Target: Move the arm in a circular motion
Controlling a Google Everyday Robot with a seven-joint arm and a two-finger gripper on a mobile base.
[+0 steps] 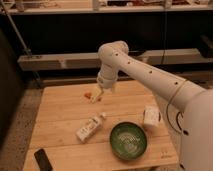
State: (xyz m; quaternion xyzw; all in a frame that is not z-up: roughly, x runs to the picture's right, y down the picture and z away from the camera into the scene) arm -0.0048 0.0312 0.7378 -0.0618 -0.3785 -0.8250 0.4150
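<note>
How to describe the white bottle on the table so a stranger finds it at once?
Start at the wooden table under the white arm, whose gripper hangs over its far side. Left of the green bowl lies the white bottle. Unlike the squat white box on the right, it is long and lies on its side.

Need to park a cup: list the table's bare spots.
Free: left strip of the table between orange item and black device; the patch between the gripper, at far middle, and white box. Crowded: the front, with bottle and green bowl.
</note>
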